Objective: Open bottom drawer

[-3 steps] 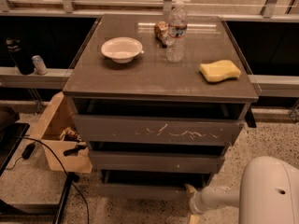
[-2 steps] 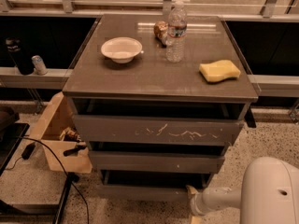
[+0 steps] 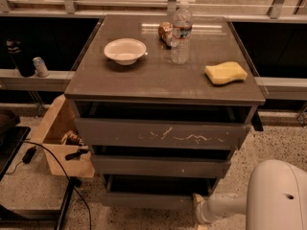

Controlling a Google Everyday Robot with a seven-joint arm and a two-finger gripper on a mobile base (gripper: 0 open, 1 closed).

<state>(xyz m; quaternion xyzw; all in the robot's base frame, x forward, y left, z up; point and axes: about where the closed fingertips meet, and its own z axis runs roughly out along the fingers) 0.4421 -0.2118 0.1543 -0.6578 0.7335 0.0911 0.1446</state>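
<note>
Cabinet: a grey three-drawer unit [image 3: 163,83] whose flat top carries a white bowl [image 3: 125,50], a clear water bottle [image 3: 181,32] and a yellow sponge [image 3: 225,73].
Bottom drawer: the lowest and slimmest front [image 3: 144,200], plain and handle-less. It sits just above the speckled floor, under the middle front [image 3: 160,166] and the scratched top front [image 3: 160,135]. A dark gap runs along its upper edge, and it looks partly open.
Gripper: low at the cabinet's bottom right corner [image 3: 198,201], on the end of the white arm [image 3: 223,206] that reaches in from the robot's body [image 3: 276,195]. It appears to be at the right end of the drawer front, touching it. It is open.
Key relation: the front's long axis runs left to right across the view. The gripper is at its right end and at about the same height, so nearly the whole drawer lies to the gripper's left.
Step in hand: probably pulling on the front — the drawer has already come out a little.
Next move calls for: keeping the finger hooked over the upper edge and drawing further straight out toward the camera, square to the long axis.
Risk: pulling from one end could skew the drawer, or the grip could slip off the smooth front.
Surroundings: the cardboard box [image 3: 57,133] and black cable [image 3: 62,169] lie on the floor at the left — well apart from the gripper.
</note>
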